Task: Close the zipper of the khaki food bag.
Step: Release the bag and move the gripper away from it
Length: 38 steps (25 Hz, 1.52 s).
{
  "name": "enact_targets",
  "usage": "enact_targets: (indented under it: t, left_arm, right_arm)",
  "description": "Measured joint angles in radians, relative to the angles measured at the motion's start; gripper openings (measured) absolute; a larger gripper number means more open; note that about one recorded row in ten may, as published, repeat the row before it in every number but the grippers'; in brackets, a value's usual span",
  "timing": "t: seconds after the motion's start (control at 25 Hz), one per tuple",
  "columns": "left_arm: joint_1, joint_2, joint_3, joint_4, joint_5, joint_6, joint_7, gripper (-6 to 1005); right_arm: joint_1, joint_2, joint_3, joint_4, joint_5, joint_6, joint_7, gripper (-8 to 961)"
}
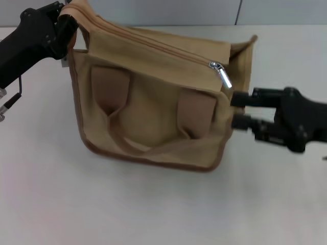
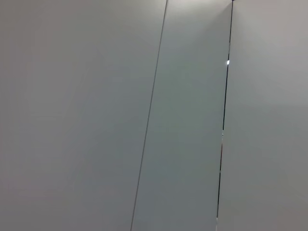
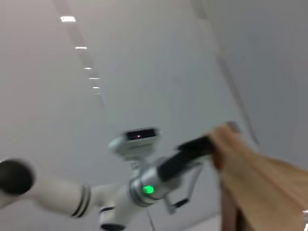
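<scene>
The khaki food bag (image 1: 153,107) stands in the middle of the white table, its strap handle hanging down its front. The zipper (image 1: 153,43) runs along its top, with the silver pull tab (image 1: 224,76) hanging at the right end. My left gripper (image 1: 69,23) is shut on the bag's raised upper left corner. The right wrist view shows that grip (image 3: 209,144) next to the bag's fabric (image 3: 260,178). My right gripper (image 1: 237,109) is open at the bag's right side, just below the pull tab and apart from it.
The table (image 1: 153,214) is bare white surface in front of the bag and on both sides. The left wrist view shows only grey wall panels (image 2: 96,115). A grey wall runs behind the table.
</scene>
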Motion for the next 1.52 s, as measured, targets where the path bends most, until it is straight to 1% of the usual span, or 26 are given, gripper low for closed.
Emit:
enact_targets:
  t: [0.16, 0.32, 0.52, 0.76, 1.04, 1.28, 1.52]
  left_arm:
    - [0.001, 0.000, -0.004, 0.000, 0.001, -0.001, -0.010, 20]
    - [0.003, -0.001, -0.005, 0.000, 0.001, -0.012, -0.017, 27]
    - [0.010, -0.003, -0.005, 0.000, 0.001, -0.025, -0.020, 36]
    - [0.015, -0.003, -0.005, 0.000, 0.002, -0.026, -0.032, 48]
    - [0.015, -0.003, -0.005, 0.000, 0.003, -0.026, -0.036, 61]
    - [0.017, -0.002, -0.005, 0.000, 0.003, -0.026, -0.036, 72]
    - [0.017, -0.002, -0.004, 0.000, 0.003, -0.028, -0.036, 83]
  right_arm:
    - [-0.035, -0.001, -0.010, 0.054, -0.007, -0.028, -0.165, 379]
    - [-0.071, -0.002, -0.012, 0.063, -0.037, -0.048, -0.246, 531]
    - [-0.087, -0.002, -0.004, 0.067, -0.125, -0.065, -0.296, 668]
    - [-0.097, 0.003, -0.010, 0.071, -0.189, -0.042, -0.355, 676]
    - [-0.096, 0.022, -0.013, 0.065, -0.227, 0.003, -0.391, 699]
    - [-0.092, 0.023, -0.012, 0.063, -0.232, 0.003, -0.395, 727]
    - [-0.090, 0.023, -0.006, 0.064, -0.232, 0.007, -0.396, 814]
